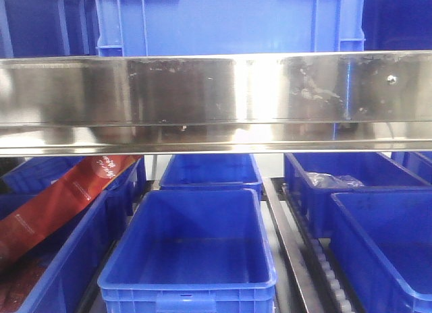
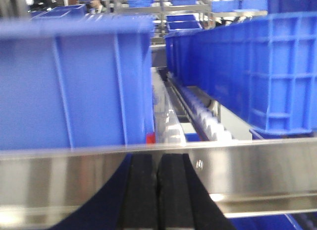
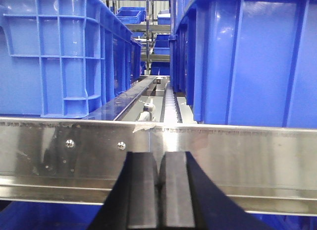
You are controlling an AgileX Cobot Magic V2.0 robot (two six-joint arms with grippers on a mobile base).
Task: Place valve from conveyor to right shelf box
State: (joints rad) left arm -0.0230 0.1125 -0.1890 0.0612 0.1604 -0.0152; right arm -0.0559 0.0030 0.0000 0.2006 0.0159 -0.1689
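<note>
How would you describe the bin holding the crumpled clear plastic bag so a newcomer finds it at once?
Find the shiny steel shelf rail crossing the front view. Below it sit rows of blue plastic bins; look to the back row, right of centre. That blue bin alone holds a crumpled clear plastic bag; the blue bin in front of the camera is empty.

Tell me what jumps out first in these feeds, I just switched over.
The shiny steel shelf rail runs straight across the front view, with blue bins above and below it; the nearest lower bin looks empty. A red packet leans in the bin at lower left. Each wrist view shows its end effector, left and right, shut with nothing held, facing a steel rail.
</note>
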